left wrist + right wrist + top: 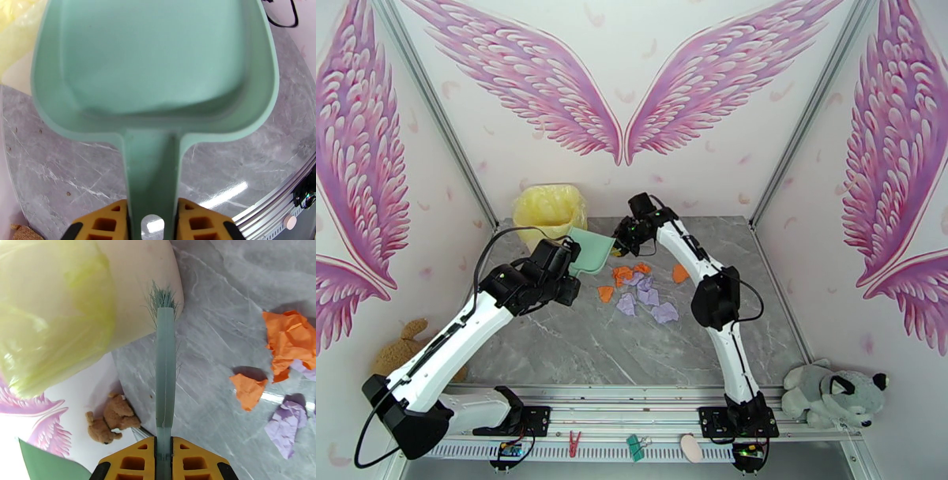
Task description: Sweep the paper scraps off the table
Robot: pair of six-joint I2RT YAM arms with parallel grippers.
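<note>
Crumpled orange, lavender paper scraps [648,296] clustered around middle of grey marble table [577,355]; left gripper [152,217] clenched on mint-green dustpan [158,59] handle; right gripper [164,455] grasping mint-green brush [165,370].

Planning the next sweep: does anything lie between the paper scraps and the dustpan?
Nothing visible: only bare table lies between the paper scraps and the dustpan, which the left gripper holds.

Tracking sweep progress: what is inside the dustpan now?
The dustpan is bare mint green inside, no scraps visible. Its front lip is cut off at the picture's top, so that strip is unseen. The paper scraps lie on the table.
</note>
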